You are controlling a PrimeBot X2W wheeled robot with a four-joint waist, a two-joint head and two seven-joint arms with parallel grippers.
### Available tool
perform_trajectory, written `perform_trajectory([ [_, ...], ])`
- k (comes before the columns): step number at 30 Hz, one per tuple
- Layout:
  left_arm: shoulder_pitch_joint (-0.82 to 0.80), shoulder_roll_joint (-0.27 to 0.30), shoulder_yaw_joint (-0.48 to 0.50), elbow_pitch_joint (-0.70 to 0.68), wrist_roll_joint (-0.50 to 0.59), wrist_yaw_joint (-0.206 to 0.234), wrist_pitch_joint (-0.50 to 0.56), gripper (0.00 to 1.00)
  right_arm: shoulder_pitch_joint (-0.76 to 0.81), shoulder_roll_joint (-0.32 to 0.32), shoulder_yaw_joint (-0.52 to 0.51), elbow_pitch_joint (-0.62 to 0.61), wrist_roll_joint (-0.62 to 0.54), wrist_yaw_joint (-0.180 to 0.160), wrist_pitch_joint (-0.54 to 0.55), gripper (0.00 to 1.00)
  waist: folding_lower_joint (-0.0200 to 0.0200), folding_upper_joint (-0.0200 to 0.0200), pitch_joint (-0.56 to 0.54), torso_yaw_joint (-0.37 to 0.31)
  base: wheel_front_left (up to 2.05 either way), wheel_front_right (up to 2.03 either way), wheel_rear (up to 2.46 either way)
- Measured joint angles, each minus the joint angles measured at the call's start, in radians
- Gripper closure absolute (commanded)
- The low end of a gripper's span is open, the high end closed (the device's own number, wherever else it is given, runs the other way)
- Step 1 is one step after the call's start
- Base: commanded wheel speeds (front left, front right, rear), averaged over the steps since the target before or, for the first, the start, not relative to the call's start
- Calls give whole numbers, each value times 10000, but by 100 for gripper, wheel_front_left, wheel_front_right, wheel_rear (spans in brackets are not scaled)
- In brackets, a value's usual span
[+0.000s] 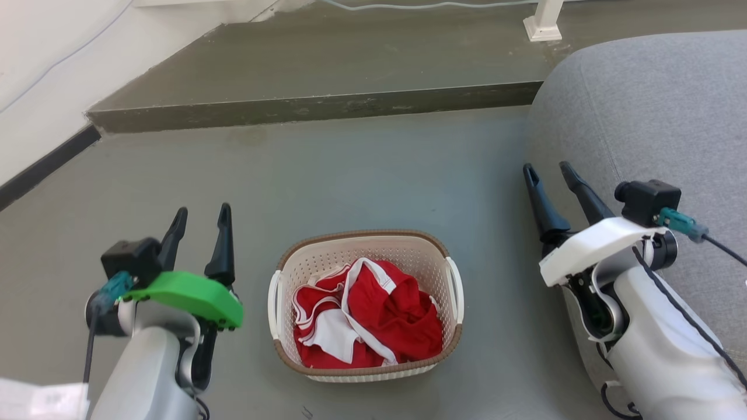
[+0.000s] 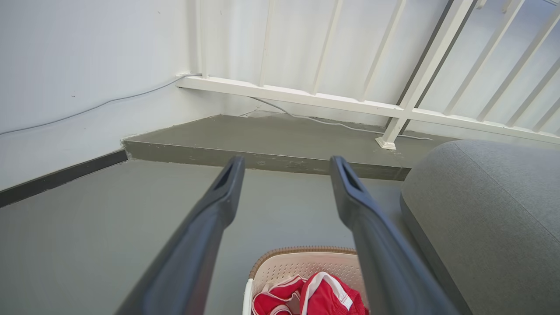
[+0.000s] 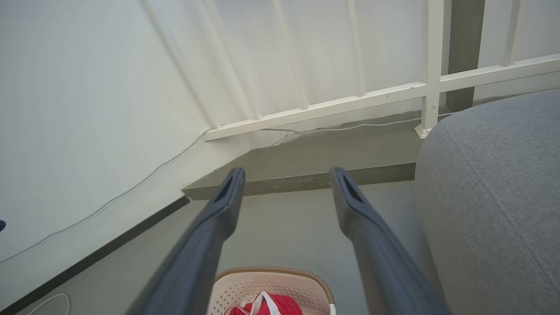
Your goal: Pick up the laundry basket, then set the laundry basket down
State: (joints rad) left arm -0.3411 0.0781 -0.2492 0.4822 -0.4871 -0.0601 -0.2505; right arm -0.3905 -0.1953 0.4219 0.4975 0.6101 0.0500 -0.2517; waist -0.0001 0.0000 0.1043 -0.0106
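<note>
two open grippers, one basket on the floor between them

the laundry basket (image 1: 363, 235) stands upright on the grey floor (image 1: 362, 169), low in the middle of the head view. it lies between the two arms, and neither touches it. it is cream with perforated sides and a brown woven-look rim. a white handle (image 1: 273, 297) shows on each short side. a crumpled red garment with white trim (image 1: 385, 309) lies inside it and covers most of the bottom.

the left gripper (image 1: 203, 209) hangs to the left of the basket under a green cover. its two dark fingers are spread, with nothing between them. the right gripper (image 1: 547, 167) sits to the right of the basket and a little further up the head view, under a white cover. its fingers are also parted and empty, and they point along the edge of a grey fabric sofa (image 1: 653, 111).

each wrist view shows the basket's far rim and some of the red cloth at the bottom edge, between that gripper's fingers. beyond the basket a low concrete step (image 1: 315, 108) crosses the floor. a white railing (image 2: 302, 97) stands on the step, and a thin cable (image 2: 332, 123) runs along its foot. a pale wall (image 1: 52, 64) with a dark skirting closes the left side.
</note>
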Motion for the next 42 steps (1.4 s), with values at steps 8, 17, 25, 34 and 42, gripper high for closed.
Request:
perform_trajectory([
  [8,874,-117,456,-784,337,242,-13,0,907,75,-677,-886,-562,-343,-2,0,0,0,-179,25,0,0,0],
  [17,1397,-242,640,-1689,836,249,-13,0,1645,161,-1018,-1459,-978,-357,-2,0,0,0,-279,34,0,0,0],
  [25,1898,-257,639,-1912,907,58,-13,0,2082,378,-1250,-1730,-1246,-341,-2,0,0,0,-343,26,0,0,0],
  [34,2066,-274,709,-2109,1241,-15,-13,0,2409,466,-1440,-1946,-1455,-244,-2,0,0,0,-391,7,0,0,0],
  [42,2398,-284,809,-2284,1381,-88,-13,0,2604,602,-1595,-2054,-1718,-155,-2,0,0,0,-396,-12,0,0,0],
])
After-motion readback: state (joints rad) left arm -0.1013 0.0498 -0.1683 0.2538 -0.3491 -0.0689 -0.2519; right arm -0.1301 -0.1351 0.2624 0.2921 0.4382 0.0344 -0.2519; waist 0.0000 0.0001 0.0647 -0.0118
